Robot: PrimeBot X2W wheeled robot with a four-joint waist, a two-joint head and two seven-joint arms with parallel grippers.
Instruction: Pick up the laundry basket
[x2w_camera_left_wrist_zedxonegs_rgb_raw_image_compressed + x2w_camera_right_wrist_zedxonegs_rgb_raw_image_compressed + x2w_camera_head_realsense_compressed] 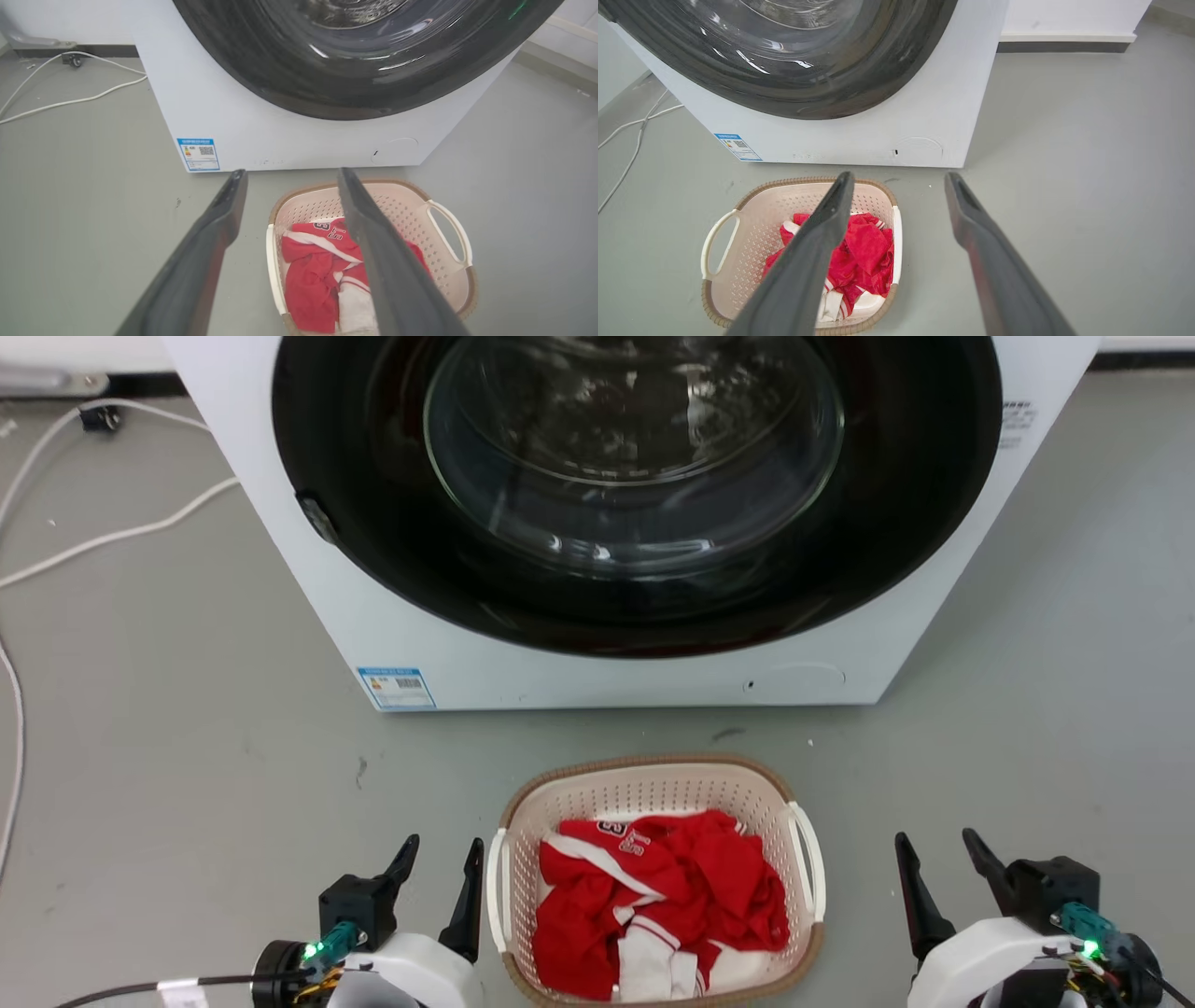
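Observation:
The laundry basket (644,789) sits on the grey floor in front of the washing machine, cream-white and perforated with a brown rim and white side handles. Red and white clothes (653,905) lie inside it. My left gripper (443,863) is open just left of the basket's left handle, apart from it. My right gripper (938,859) is open to the right, with a gap of floor between it and the right handle. The left wrist view shows the basket (406,205) between and behind the open left gripper (289,175). In the right wrist view the basket (784,200) lies left of the open right gripper (901,179).
The white washing machine (597,653) with its dark round door (635,476) stands directly behind the basket. White cables (112,532) run across the floor at the far left. Open grey floor lies on both sides of the basket.

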